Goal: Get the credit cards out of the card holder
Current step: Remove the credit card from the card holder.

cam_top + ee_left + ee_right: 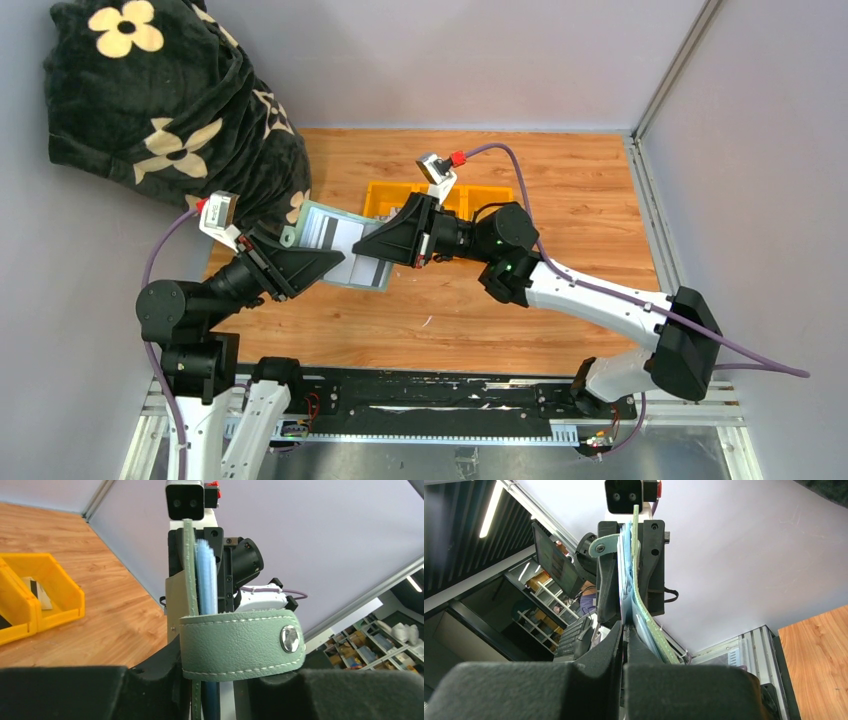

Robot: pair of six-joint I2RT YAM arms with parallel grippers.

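Observation:
The sage-green card holder (318,222) hangs open above the table, between both grippers. Inside it shows a credit card (328,233) with dark stripes, and a pale one (368,272) at its lower right. My left gripper (335,260) is open around the holder's edge (190,580), which touches one finger; a pale gap separates it from the other. The snap strap (240,642) lies across those fingers. My right gripper (362,247) is shut on a thin light-blue inner leaf (626,600). The green cover (644,615) bends away beside its finger. Whether a card sits inside that leaf is hidden.
A yellow tray (385,195) stands just behind the grippers; the left wrist view shows a striped card (37,592) lying in one compartment (60,595). A dark flowered cushion (160,100) fills the back left corner. Grey walls close the table at the back and right.

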